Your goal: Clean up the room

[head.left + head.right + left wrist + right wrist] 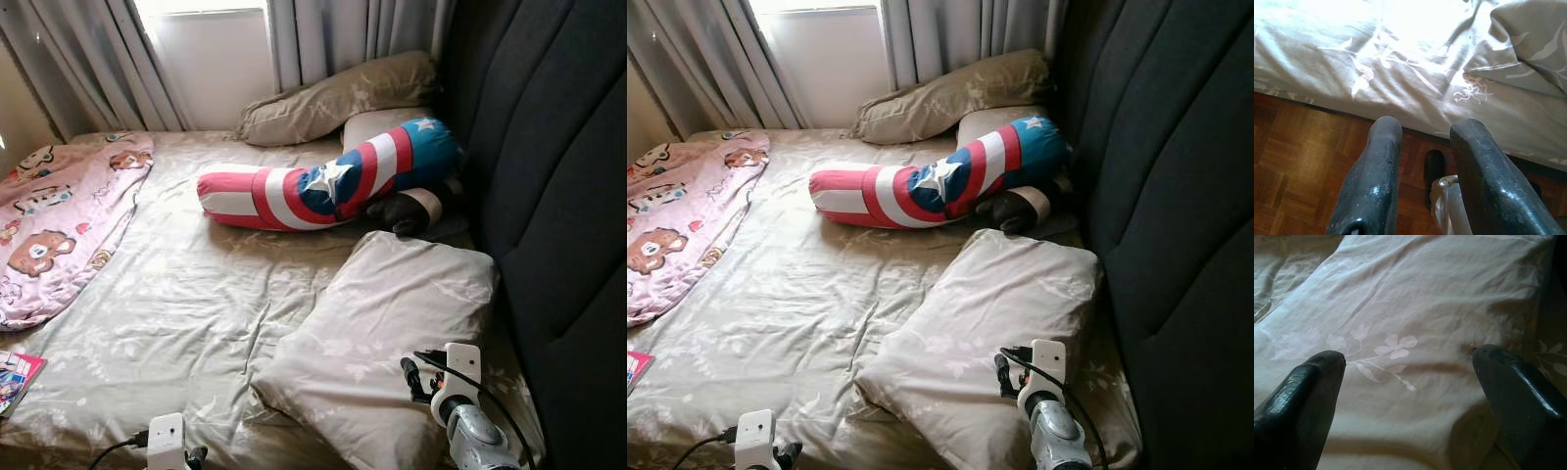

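The right claw (1408, 382) hangs spread wide over the near pillow (382, 333), apparently to grab it; it lies askew on the bed (186, 313); the left claw (1425, 161), parted and empty, idles by the bed's edge.

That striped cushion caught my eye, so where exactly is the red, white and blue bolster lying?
The bolster lies across the bed's far half, its blue end against the dark headboard on the robot's right, just beyond the floral pillow.
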Robot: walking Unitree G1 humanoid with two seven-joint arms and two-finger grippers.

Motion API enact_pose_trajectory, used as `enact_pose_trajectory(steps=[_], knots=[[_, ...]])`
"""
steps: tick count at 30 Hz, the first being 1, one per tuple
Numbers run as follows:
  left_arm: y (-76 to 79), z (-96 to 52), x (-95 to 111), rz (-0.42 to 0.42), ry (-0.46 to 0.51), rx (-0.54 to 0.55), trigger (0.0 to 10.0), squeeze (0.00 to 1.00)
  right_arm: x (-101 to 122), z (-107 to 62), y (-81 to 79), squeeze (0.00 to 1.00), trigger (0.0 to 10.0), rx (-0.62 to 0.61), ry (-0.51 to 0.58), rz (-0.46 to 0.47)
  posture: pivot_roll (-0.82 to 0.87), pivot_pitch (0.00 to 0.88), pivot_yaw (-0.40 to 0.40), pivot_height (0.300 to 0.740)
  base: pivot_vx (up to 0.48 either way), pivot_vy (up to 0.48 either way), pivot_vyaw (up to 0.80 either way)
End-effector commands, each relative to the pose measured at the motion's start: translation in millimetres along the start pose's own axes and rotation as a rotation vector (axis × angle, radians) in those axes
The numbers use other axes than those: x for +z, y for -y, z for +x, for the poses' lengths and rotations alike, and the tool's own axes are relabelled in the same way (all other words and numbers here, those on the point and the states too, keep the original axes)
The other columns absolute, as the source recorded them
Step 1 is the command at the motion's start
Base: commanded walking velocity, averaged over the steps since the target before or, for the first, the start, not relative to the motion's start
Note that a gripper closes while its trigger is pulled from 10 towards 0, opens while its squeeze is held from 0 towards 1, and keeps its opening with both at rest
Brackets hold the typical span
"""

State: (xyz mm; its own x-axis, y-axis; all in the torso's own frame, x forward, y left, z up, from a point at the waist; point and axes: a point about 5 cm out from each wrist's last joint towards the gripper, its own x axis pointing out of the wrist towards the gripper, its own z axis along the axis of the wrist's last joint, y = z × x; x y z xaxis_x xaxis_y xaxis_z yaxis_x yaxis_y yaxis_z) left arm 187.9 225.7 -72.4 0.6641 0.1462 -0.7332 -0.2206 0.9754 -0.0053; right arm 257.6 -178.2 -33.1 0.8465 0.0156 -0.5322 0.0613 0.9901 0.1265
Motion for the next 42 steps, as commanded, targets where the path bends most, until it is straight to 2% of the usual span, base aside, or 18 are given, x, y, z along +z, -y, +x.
enact_pose_trajectory(steps=[1,4,8,17,24,27,32,42], knots=[[-1.8,-0.4,-2.0,0.002,-0.014,0.007,10.0,0.0,-4.0,-0.7,-1.5,0.0,10.0,0.0,-0.02,0.002,0.01,0.0,0.063,0.705,0.0,0.0,0.0],[-3.8,-0.5,-1.6,0.005,-0.014,0.009,10.0,0.0,-2.9,-0.5,-4.3,0.0,10.0,0.011,-0.002,0.009,0.02,0.0,0.064,0.688,0.0,0.0,0.0],[-5.2,-0.8,-2.1,0.007,-0.017,0.012,10.0,0.0,-4.3,-0.6,-5.4,0.0,10.0,0.01,-0.01,0.01,0.02,0.0,0.065,0.688,0.0,0.0,0.0],[-11.3,-1.5,-1.7,0.022,-0.021,0.018,10.0,0.0,-19.9,-2.4,-13.3,0.0,10.0,0.012,-0.118,0.051,0.05,0.0,0.075,0.688,0.0,0.0,0.0],[0.6,1.9,5.5,0.059,-0.008,-0.003,10.0,0.0,-26.1,-2.8,-14.6,0.0,10.0,-0.04,-0.179,0.123,0.08,0.0,0.092,0.688,0.0,0.0,0.0],[7.8,3.4,9.4,0.079,0.006,-0.012,10.0,0.0,-30.3,-3.8,-13.3,0.0,10.0,-0.117,-0.212,0.178,0.11,0.0,0.105,0.688,0.0,0.0,0.0],[-3.3,-5.3,-13.4,0.099,-0.012,-0.005,10.0,0.0,-33.1,-5.0,-10.6,0.0,10.0,-0.188,-0.229,0.197,0.14,0.0,0.119,0.688,0.0,0.0,0.0],[-17.5,-12.8,-27.9,0.12,-0.032,0.009,10.0,0.0,-42.0,-11.4,2.1,0.0,10.0,-0.315,-0.245,0.245,0.17,0.0,0.141,0.688,0.0,0.0,0.0]])
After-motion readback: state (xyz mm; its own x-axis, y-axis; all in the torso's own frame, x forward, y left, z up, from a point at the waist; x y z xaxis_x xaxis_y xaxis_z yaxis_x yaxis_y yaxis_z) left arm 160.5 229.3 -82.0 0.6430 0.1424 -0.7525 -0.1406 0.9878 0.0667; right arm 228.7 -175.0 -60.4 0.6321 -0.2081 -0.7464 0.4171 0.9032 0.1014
